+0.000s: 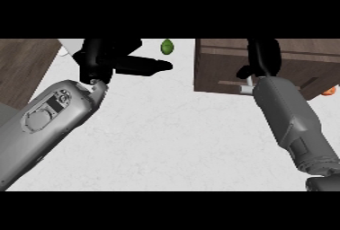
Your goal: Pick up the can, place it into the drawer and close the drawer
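Observation:
The dark wooden drawer box [225, 67] stands at the upper right, with a small white handle [244, 88] on its near face. My right hand [264, 56] lies over the box just above the handle. Its fingers stretch straight away toward the top edge, and the thumb hooks down beside the handle. It holds nothing that I can see. My left hand [106, 56] hovers at the upper left, open, with a finger pointing right over the white counter [166, 134]. No can shows anywhere in the view.
A small green object [167, 46] lies on the counter between the hands at the top. An orange object [330, 91] peeks out at the drawer box's right edge. A brown wooden surface [23, 63] fills the upper left corner.

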`<action>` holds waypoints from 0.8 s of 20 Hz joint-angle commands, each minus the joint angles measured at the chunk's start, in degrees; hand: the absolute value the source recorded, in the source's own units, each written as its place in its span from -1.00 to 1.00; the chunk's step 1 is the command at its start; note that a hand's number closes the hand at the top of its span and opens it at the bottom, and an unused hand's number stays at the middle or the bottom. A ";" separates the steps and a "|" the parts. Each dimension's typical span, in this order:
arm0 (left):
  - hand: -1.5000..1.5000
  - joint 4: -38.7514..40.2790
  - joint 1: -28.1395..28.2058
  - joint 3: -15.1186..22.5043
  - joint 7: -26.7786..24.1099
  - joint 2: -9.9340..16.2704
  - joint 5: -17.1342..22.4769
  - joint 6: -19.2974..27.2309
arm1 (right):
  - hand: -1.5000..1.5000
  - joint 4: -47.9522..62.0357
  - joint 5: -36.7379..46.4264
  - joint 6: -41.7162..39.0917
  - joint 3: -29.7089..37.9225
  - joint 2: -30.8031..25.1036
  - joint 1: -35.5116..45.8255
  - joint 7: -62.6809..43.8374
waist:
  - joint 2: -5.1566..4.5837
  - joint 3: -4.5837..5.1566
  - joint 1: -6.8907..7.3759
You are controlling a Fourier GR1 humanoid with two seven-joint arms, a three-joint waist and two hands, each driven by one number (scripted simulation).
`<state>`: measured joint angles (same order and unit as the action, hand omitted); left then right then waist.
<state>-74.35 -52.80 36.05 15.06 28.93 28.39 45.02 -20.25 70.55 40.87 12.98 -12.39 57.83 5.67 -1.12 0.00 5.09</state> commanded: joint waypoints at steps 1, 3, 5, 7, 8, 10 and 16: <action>-1.00 -2.72 1.84 -1.05 0.00 2.19 0.21 -2.15 | -1.00 3.52 -1.55 2.16 2.12 -0.43 3.38 1.43 | -0.78 -0.17 1.07; -1.00 -1.17 2.56 -0.58 -0.25 0.83 -1.34 -0.45 | -1.00 4.52 -1.47 1.10 2.05 0.77 5.88 0.79 | -0.52 -0.13 -0.22; -1.00 -5.06 3.71 -1.31 1.19 3.57 -0.53 -1.69 | -1.00 5.44 -0.83 0.09 2.10 -0.70 7.68 -0.62 | -0.35 -0.12 0.93; -1.00 -4.74 5.80 -1.87 -1.08 2.69 -0.87 -1.49 | -1.00 6.17 -2.53 -0.17 3.10 -1.11 6.37 4.33 | -0.68 -0.15 0.51; -1.00 -6.15 4.71 -1.60 0.86 3.20 -1.15 -0.93 | -1.00 6.36 -3.26 0.47 3.67 -0.05 5.95 4.91 | -0.61 -0.21 0.88; -1.00 -5.02 6.89 -1.49 -1.41 2.47 -1.07 -2.09 | -1.00 5.36 -5.28 -0.76 5.43 1.12 9.23 4.16 | -0.74 -0.16 0.86; -1.00 -4.91 7.61 -2.20 -2.39 2.15 -1.77 -1.64 | -1.00 2.77 -15.51 -3.36 13.22 4.23 9.60 13.97 | -0.48 -0.31 -0.35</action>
<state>-79.11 -45.78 33.85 13.22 31.56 27.17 43.19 -15.03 63.02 38.89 20.30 -12.13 62.73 16.79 -1.80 -0.30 3.72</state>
